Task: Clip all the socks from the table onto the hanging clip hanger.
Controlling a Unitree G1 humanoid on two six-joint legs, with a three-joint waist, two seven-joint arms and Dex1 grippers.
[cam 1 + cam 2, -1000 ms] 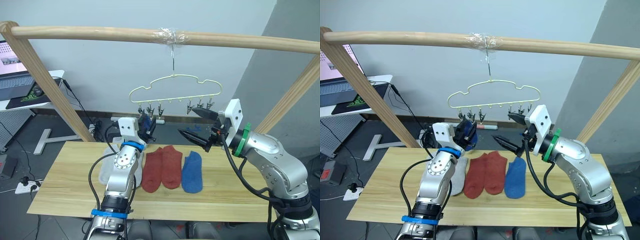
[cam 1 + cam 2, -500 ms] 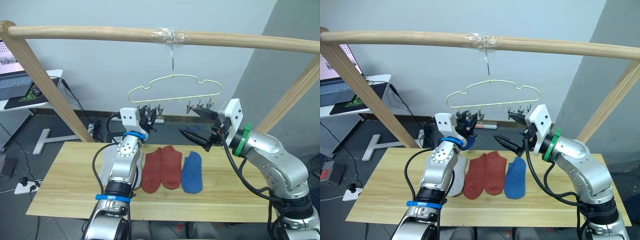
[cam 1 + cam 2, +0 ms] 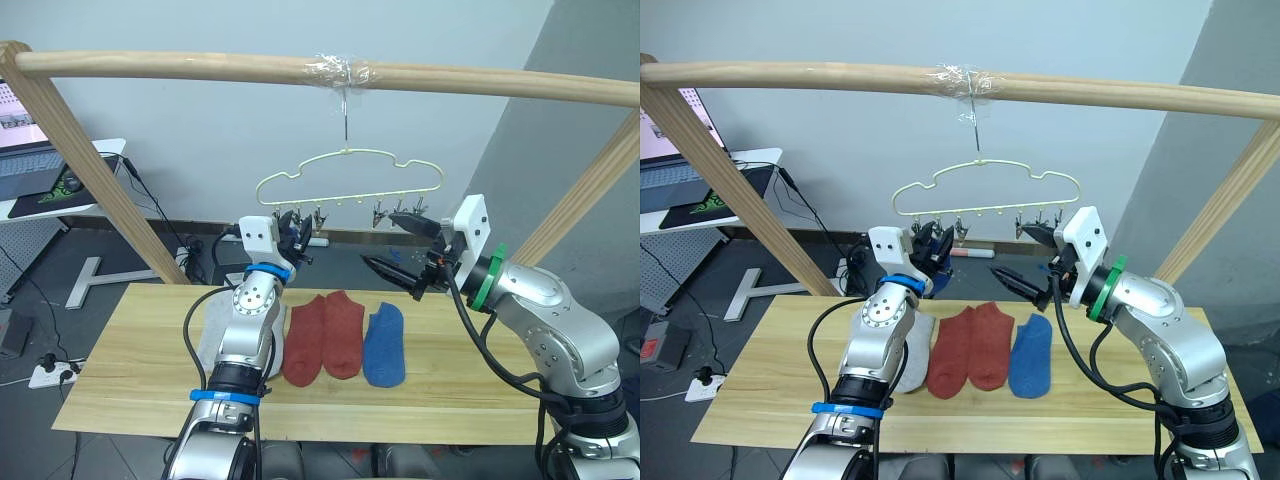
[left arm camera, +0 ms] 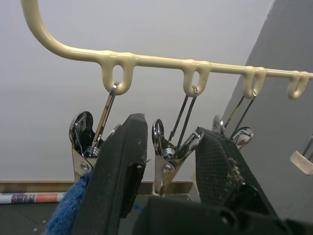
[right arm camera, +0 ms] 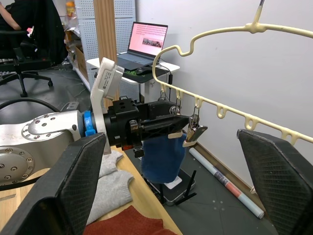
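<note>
1. The clip hanger (image 3: 349,178) hangs by its hook from the wooden bar (image 3: 200,66), above the far edge of the table (image 3: 130,380).
2. The left gripper (image 4: 168,161) is raised to the clips at the hanger's left end. Its fingers stand narrowly apart on either side of 1 metal clip (image 4: 168,154), not pressing it.
3. A blue sock (image 5: 160,154) hangs down at that left end, directly beside the left gripper. Its top edge sits at the outermost clip (image 4: 83,147); whether that clip grips it cannot be told.
4. The right gripper (image 3: 398,245) is held in the air near the hanger's right-hand clips, fingers spread wide, holding nothing.
5. On the table lie 2 rust red socks (image 3: 325,335) side by side, a second blue sock (image 3: 384,344) just to their right, and grey socks (image 3: 212,330) to their left, partly behind the left arm.
</note>
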